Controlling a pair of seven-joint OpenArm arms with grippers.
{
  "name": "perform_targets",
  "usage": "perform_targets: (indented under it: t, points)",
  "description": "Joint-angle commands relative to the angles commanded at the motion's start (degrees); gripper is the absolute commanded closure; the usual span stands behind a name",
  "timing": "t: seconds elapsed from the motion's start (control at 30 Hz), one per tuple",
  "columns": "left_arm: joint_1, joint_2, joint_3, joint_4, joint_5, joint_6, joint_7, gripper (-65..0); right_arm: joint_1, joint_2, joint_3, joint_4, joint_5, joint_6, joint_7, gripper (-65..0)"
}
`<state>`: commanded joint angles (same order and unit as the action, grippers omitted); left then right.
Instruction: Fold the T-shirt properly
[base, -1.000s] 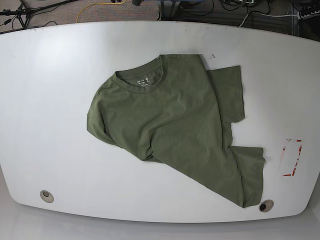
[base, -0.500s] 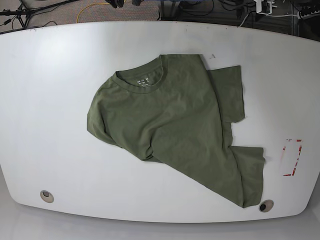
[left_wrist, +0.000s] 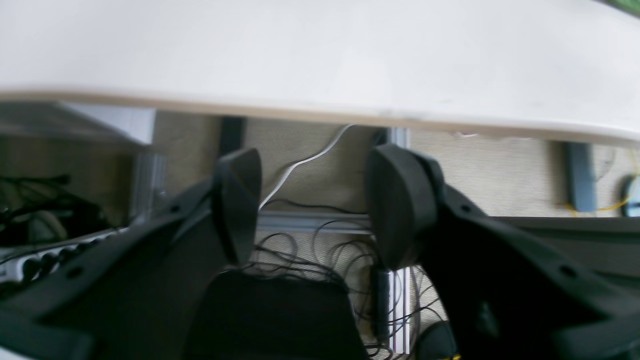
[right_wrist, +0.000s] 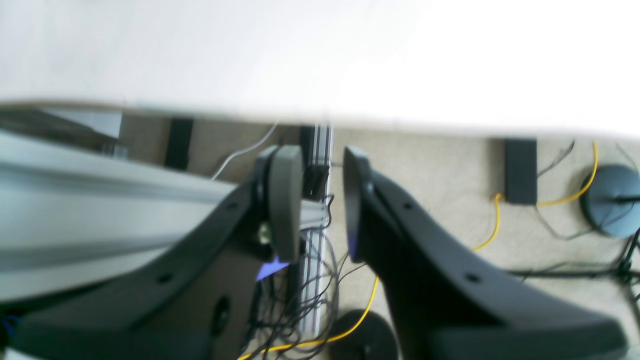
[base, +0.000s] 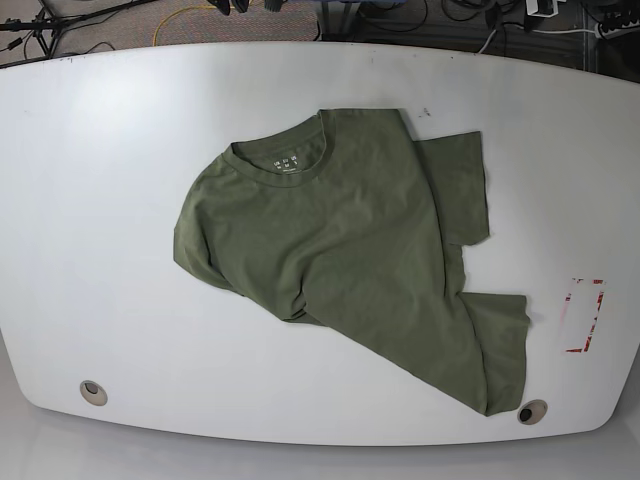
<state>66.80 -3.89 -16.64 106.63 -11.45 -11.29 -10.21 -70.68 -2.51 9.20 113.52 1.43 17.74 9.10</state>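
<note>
1. The olive-green T-shirt (base: 350, 220) lies skewed across the middle of the white table (base: 110, 200), its ribbed collar toward the robot's edge and its lower corner near the opposite edge. Its slanting, doubled-over outline suggests a garment awaiting straightening before any proper fold.

2. Beyond the table's robot-side edge, the left gripper (left_wrist: 315, 205) waits, its fingers wide apart with only air between them, probably held back to leave the cloth unobstructed.

3. The right gripper (right_wrist: 322, 205), also off that edge, shows a narrower gap between its fingers and grips nothing. Both appear poised for an approach.

4. The table's rim lies between grippers and garment; the arms would likely need to clear it before descending.

5. A round grommet (base: 533, 411) sits in the table's corner just beside the shirt, while red-and-white tape (base: 598, 315) marks the same side. Black cables (left_wrist: 300, 267) tangle below the table, apparently no obstacle to folding.
</note>
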Motion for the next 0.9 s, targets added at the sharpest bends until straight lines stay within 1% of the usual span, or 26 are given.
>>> perform_targets:
  t: [0.13, 0.2, 0.27, 0.33, 0.6, 0.73, 0.8, 0.9]
  points:
    - [-0.86, 0.02, 0.01, 0.42, 0.34, -0.28, -0.37, -34.3, 0.91, -0.06, 1.24, 0.17, -0.63, -0.06, 0.42, -19.8]
    - [-1.20, 0.00, -0.02, 0.95, 0.35, -0.53, -0.56, -34.3, 1.78, 0.00, 2.23, 0.05, -1.19, -0.20, 0.77, -19.8]
    - [-1.70, -0.06, -0.01, 1.69, 0.28, -0.77, -0.78, -34.1, 2.95, 0.11, 3.52, -0.07, -1.67, -0.40, 1.04, -18.7]
    - [-3.99, -1.53, -0.23, 4.31, 0.02, -0.75, -1.23, -33.5, 6.73, 0.09, 6.32, 1.34, -0.86, -0.34, 1.73, -15.6]
    - [-6.72, -2.29, 0.29, 5.68, 0.13, -0.73, -0.30, -33.0, 10.26, 0.30, 6.55, 1.18, -0.75, -0.40, 1.90, -14.4]
    - [-8.61, -3.17, 0.48, 6.48, 0.02, -0.61, 0.56, -33.0, 12.22, 0.57, 6.20, 1.86, 0.02, -0.23, 1.80, -14.1]
    - [-11.85, -3.83, -0.19, 7.57, -0.11, -0.34, 3.02, -32.0, 17.46, 2.15, 6.77, 2.77, 0.93, 1.42, -0.72, -13.6]
    - [-13.09, -3.84, -0.10, 7.60, -0.17, -0.38, 3.37, -32.0, 19.31, 2.76, 6.81, 2.80, 1.25, 1.89, -1.86, -13.5]
